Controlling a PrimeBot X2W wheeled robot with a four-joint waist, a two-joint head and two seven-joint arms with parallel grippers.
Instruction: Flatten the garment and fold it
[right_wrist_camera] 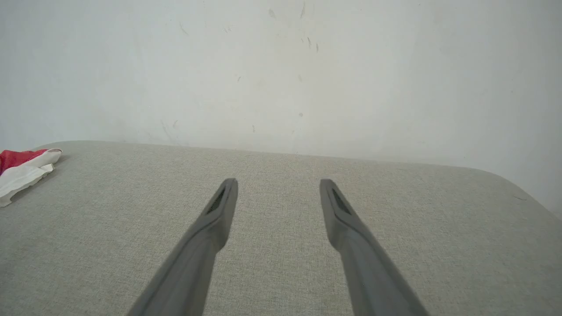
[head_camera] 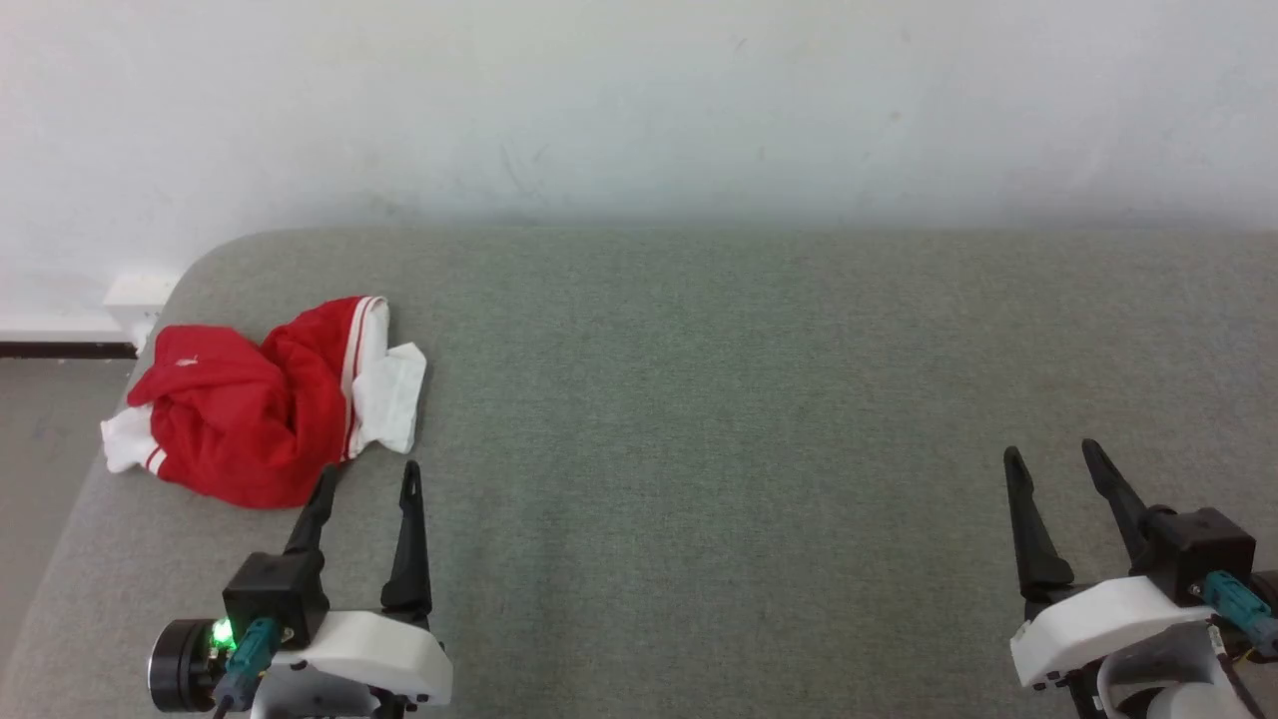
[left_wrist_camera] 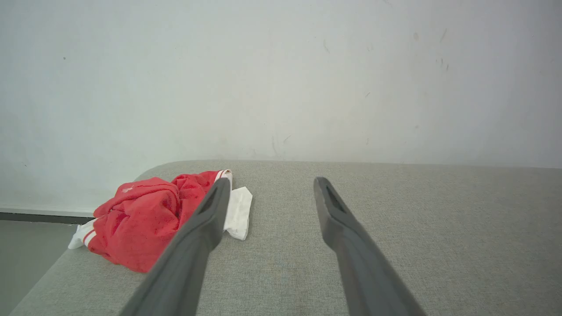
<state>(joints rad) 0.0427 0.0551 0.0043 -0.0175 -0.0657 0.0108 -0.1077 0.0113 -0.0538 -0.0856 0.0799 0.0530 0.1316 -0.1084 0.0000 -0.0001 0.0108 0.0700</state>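
Holding the left pincer (head_camera: 369,467) spread wide at the lower left of the head view, gripping nothing, fingers (head_camera: 407,539) pointing up the frame. Reaching with the left-hand tip to the lower edge of the garment (head_camera: 240,419), not settling contact between tip and cloth. Lying crumpled just above and left of that pincer, a red heap with white sleeves and striped trim, at the left end of the grey tabletop (head_camera: 699,399), near its rounded upper-left corner.

Showing in the left wrist view the same pincer (left_wrist_camera: 271,180) parted, the left finger crossing in front of the garment (left_wrist_camera: 136,224) at centre left.

Holding the right pincer (head_camera: 1051,447) equally wide and empty at the lower right, well apart from the heap. Showing in the right wrist view that pincer (right_wrist_camera: 277,181) over bare tabletop, the garment (right_wrist_camera: 22,169) peeking in at the far left edge, below the pale wall (right_wrist_camera: 281,66).
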